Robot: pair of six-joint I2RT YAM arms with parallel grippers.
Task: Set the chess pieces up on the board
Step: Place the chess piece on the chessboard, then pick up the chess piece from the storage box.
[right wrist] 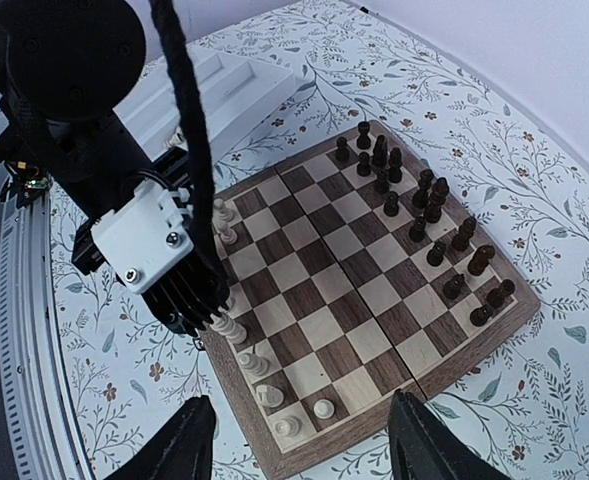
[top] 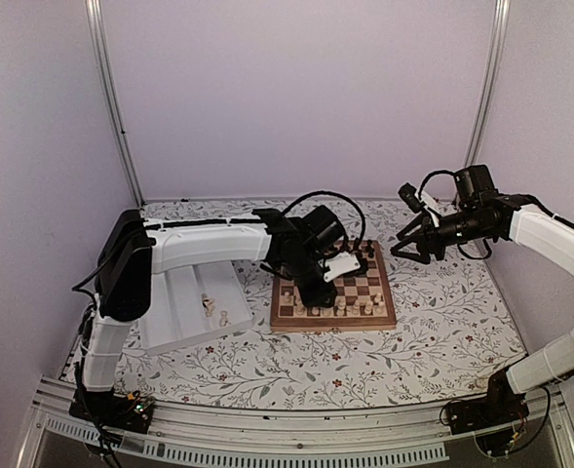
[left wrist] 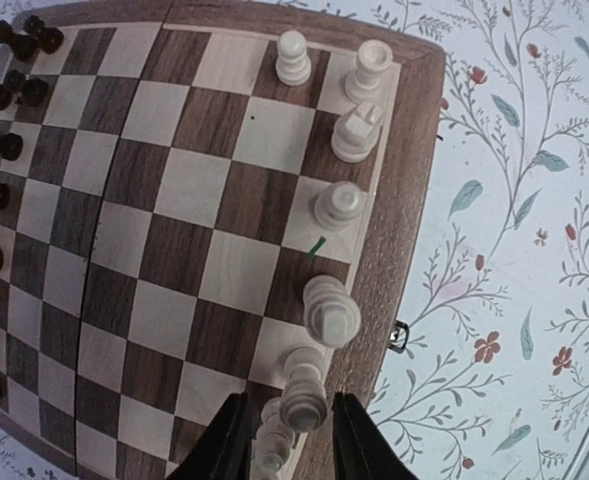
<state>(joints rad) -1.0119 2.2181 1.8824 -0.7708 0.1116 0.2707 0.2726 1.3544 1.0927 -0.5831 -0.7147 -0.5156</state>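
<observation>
Pale chess pieces [left wrist: 334,205] stand in a row along the near edge of the board [left wrist: 174,230]. The left gripper [left wrist: 288,440] hovers over that row, fingers slightly apart around 1 piece. The right gripper [right wrist: 299,440] hangs above, well apart, jaws wide and empty.

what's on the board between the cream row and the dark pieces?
Nothing. In the right wrist view the board has only bare squares between the cream pieces along its near edge and the dark pieces at the far edge.
</observation>
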